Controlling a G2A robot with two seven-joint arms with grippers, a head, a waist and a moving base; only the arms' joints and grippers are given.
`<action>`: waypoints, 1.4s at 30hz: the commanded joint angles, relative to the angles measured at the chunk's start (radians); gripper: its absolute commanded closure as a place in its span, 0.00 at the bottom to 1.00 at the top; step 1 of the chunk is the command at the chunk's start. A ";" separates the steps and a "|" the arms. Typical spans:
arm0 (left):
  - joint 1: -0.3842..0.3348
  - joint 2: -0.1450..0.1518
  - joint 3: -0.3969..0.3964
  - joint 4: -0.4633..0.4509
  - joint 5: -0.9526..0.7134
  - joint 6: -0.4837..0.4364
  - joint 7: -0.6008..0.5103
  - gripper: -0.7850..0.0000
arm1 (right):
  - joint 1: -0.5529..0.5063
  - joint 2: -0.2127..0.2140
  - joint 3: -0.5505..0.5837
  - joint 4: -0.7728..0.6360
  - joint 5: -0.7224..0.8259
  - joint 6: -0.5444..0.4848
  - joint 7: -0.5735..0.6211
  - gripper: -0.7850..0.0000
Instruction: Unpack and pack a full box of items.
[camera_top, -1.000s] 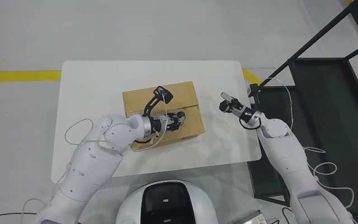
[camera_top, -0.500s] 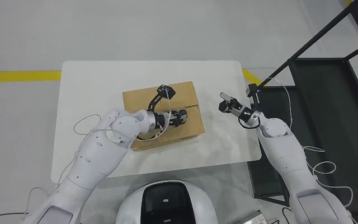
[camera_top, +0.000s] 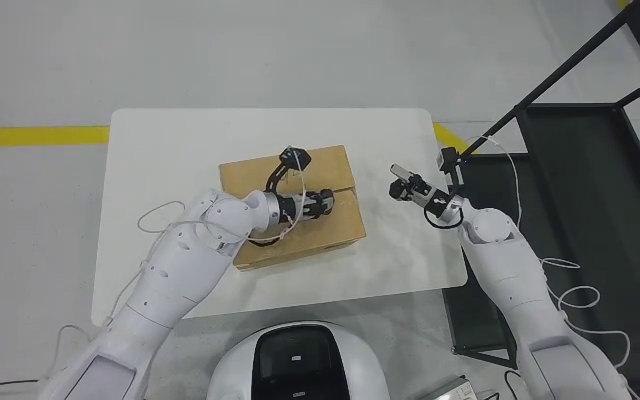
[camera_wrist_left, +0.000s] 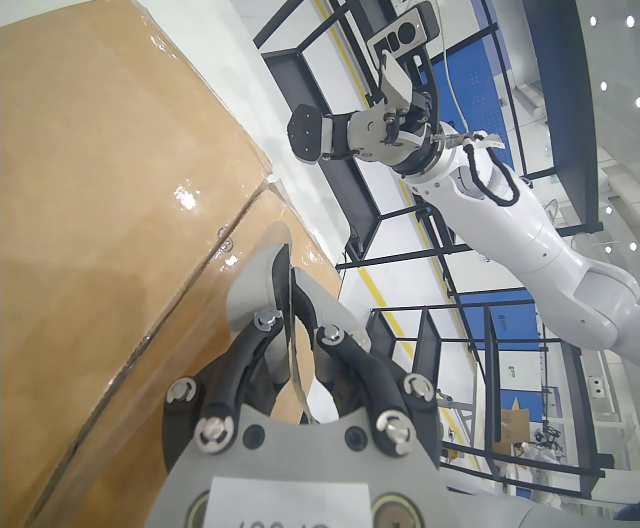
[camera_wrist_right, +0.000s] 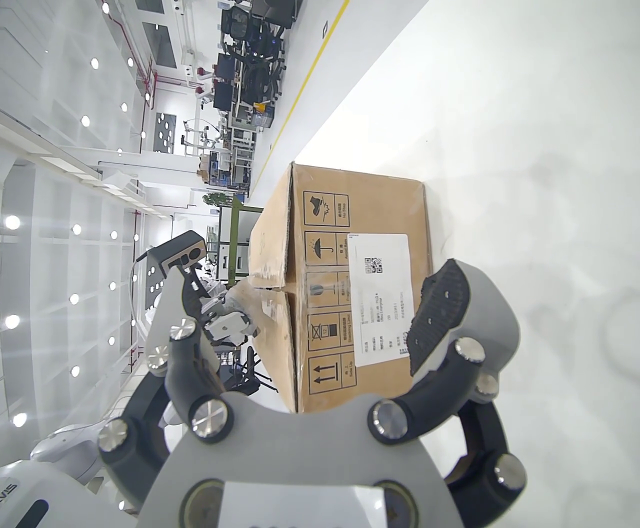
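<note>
Left end effector (camera_wrist_left: 289, 280) has its 2 fingers pressed together, tips right down on the top of the cardboard box (camera_top: 250, 180), just beside the centre seam (camera_wrist_left: 220, 235) where the 2 top flaps meet. There's a thin pale sliver running down between the fingers, but I honestly can't tell what it is. The seam has shiny clear tape (camera_wrist_left: 185, 195) over it and the flaps are lying flat, so the box is shut. From the top view, that arm comes in across the near-left part of the box and the end effector sits over the right half of the lid. The right end effector (camera_wrist_right: 310, 290) is spread wide, nothing between its ribbed black pads (camera_wrist_right: 435, 310), hanging over bare bench off the right end of the box and clearly apart from it. It's pointed back at that end of the box, which carries a white shipping label (camera_wrist_right: 380, 295) next to a column of printed handling symbols (camera_wrist_right: 325, 300). The box itself sits roughly mid-bench, turned a little askew to the edges of the white bench (camera_top: 160, 200). Past the right edge of the bench stands a black metal rack (camera_top: 570, 170), and a yellow line (camera_top: 50, 135) runs along the grey floor behind the bench.
</note>
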 joint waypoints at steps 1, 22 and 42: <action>-0.009 -0.005 0.003 0.023 -0.019 0.009 -0.003 1.00 | -0.001 0.000 0.002 -0.003 -0.002 0.001 0.001 0.00; -0.018 -0.012 -0.016 0.012 -0.053 0.000 -0.009 0.00 | -0.018 0.006 0.019 -0.048 -0.027 0.017 0.001 0.00; 0.135 0.050 -0.186 -0.211 0.037 0.045 -0.032 0.00 | -0.194 0.044 0.209 -0.119 0.001 -0.024 -0.123 0.00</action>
